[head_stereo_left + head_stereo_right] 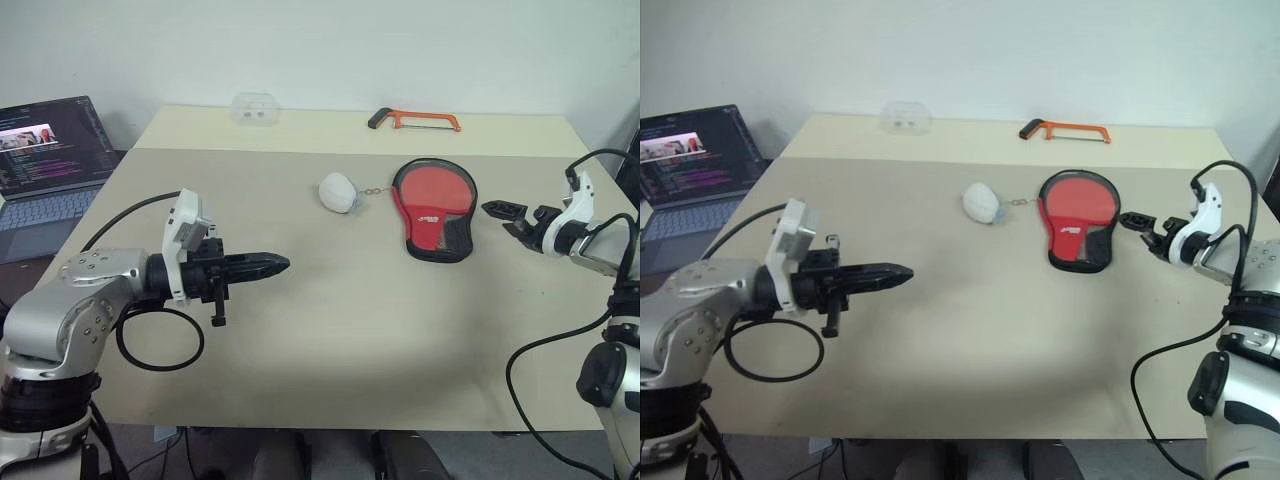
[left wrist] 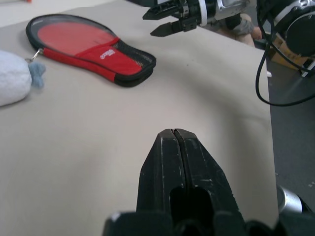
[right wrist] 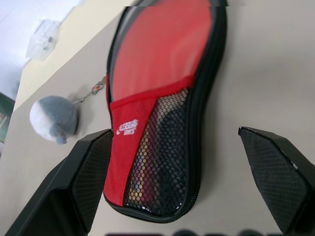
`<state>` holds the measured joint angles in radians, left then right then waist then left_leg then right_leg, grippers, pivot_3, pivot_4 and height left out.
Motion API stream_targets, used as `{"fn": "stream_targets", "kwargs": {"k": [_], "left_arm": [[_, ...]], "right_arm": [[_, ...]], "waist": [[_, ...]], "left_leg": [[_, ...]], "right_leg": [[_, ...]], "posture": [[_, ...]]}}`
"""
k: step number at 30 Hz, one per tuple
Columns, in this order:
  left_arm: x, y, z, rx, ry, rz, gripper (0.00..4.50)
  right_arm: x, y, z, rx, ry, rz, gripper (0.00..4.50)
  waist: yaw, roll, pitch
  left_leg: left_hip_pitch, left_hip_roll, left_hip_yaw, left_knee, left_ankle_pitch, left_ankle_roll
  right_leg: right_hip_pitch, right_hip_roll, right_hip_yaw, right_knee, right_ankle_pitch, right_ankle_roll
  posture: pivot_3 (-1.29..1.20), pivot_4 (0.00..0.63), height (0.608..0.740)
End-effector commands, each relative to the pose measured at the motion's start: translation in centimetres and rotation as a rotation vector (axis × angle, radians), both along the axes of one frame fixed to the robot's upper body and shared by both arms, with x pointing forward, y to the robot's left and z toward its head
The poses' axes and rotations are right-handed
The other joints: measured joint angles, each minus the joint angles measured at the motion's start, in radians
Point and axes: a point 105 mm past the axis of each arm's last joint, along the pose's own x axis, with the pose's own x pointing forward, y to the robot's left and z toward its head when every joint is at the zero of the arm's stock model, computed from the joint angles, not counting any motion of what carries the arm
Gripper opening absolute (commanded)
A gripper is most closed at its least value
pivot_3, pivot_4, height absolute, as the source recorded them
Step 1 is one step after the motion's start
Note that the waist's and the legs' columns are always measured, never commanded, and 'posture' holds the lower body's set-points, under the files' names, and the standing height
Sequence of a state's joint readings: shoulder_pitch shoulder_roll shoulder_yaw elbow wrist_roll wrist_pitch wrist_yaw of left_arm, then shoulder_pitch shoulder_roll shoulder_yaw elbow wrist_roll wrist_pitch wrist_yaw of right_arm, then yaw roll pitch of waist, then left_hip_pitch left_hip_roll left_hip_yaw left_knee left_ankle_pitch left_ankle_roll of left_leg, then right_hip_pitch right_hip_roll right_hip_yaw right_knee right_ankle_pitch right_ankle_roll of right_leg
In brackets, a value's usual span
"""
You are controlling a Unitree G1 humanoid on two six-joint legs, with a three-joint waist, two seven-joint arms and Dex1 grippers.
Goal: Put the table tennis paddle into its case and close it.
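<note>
The left gripper point(image 1: 280, 265) hovers clenched and empty over the table point(image 1: 330, 330). Well to its right lies the case point(image 1: 433, 210), red side up, its white logo too small to read. Just right of it, the right gripper point(image 1: 508, 219) spreads wide, empty.

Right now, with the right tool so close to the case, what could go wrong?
1. The open right tool points at the narrow end of the case, which lies flat and loose; a low approach may push it along the table rather than grip it.
2. The plush charm hangs on a short chain, so dragging the case may pull it along too.
</note>
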<state>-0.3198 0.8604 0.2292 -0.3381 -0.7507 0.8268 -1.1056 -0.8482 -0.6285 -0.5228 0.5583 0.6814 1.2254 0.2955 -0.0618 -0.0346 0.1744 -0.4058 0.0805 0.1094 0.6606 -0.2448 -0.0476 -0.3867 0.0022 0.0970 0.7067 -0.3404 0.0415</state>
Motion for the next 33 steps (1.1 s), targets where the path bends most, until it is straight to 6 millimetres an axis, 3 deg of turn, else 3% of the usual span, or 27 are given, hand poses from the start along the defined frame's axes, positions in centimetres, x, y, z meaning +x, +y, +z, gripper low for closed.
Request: {"fn": "stream_targets", "kwargs": {"k": [1,5,19,24,33], "left_arm": [[-1.0,0.7,0.1,0.048,-0.01,0.004,0.02],[-0.9,1.4,-0.9,0.101,-0.001,0.04,0.02],[-0.6,0.7,-0.9,0.084,-0.016,0.059,0.02],[-0.5,0.7,-0.9,0.083,-0.016,0.071,0.02],[-0.2,0.7,-1.0,0.083,-0.019,0.081,0.02]], "right_arm": [[0.4,-0.8,0.5,0.025,-0.001,-0.061,4.5],[0.5,-0.1,-0.1,0.049,0.029,-0.055,4.5],[1.0,4.3,-3.2,0.094,0.109,-0.002,4.5],[1.2,6.4,-2.3,0.154,0.063,0.046,4.5],[1.7,7.4,-2.1,0.168,0.04,0.049,4.5]], "waist": [[-0.002,0.0,0.0],[-0.004,0.0,0.0],[-0.015,0.0,0.0],[-0.028,0.0,0.0],[-0.029,0.0,0.0]], "left_leg": [[0.0,0.0,0.0,0.0,0.0,0.0],[0.0,0.0,0.0,0.0,0.0,0.0],[-0.002,0.0,-0.001,0.0,0.0,0.0],[-0.002,0.0,-0.001,-0.001,-0.001,-0.001],[-0.002,0.001,-0.001,-0.001,-0.001,-0.001]], "right_leg": [[0.0,0.0,0.0,0.0,0.0,0.0],[0.0,0.0,0.0,-0.001,0.0,0.0],[-0.001,0.0,0.0,-0.001,0.0,0.0],[-0.001,0.002,0.0,-0.001,0.0,0.0],[-0.001,0.003,0.0,-0.001,0.0,0.0]], "posture": [[0.0,0.15,0.74],[0.0,0.15,0.74],[0.0,0.15,0.74],[0.0,0.15,0.74],[0.0,0.15,0.74]]}}
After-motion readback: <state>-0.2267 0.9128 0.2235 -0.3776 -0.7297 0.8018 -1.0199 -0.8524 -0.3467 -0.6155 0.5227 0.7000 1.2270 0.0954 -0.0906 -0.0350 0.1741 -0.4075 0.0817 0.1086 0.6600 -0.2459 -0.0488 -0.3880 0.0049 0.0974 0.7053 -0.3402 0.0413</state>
